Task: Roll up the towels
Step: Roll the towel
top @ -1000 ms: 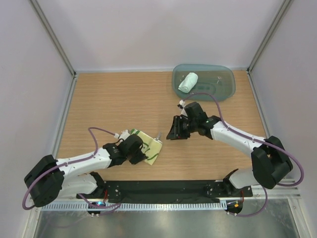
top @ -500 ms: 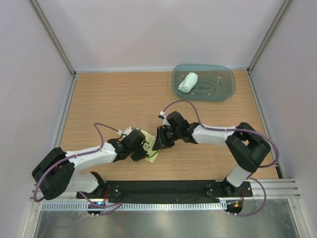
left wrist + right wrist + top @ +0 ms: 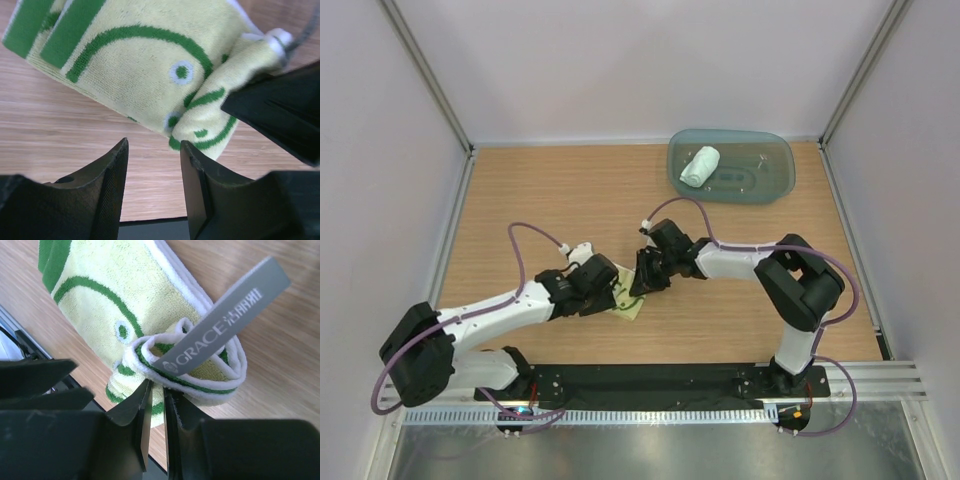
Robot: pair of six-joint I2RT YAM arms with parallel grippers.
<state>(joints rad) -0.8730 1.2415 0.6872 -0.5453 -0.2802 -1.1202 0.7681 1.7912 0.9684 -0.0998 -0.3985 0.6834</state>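
Right pincer point(image 3: 156, 388) is pinching the curled end of the pale yellow green-patterned terry towel point(image 3: 95, 300) lying near the wooden tabletop's point(image 3: 550, 190) near edge, left pincer point(image 3: 152, 150) is hovering spread and empty beside it, so I'm guessing rolling's just starting, next needing a tight tuck-over.

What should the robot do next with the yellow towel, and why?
Probably the left gripper should move in and take hold of the curled end too: the right one seems to pinch the one curled end, most of the cloth lies flat, and the left gripper is open and empty.
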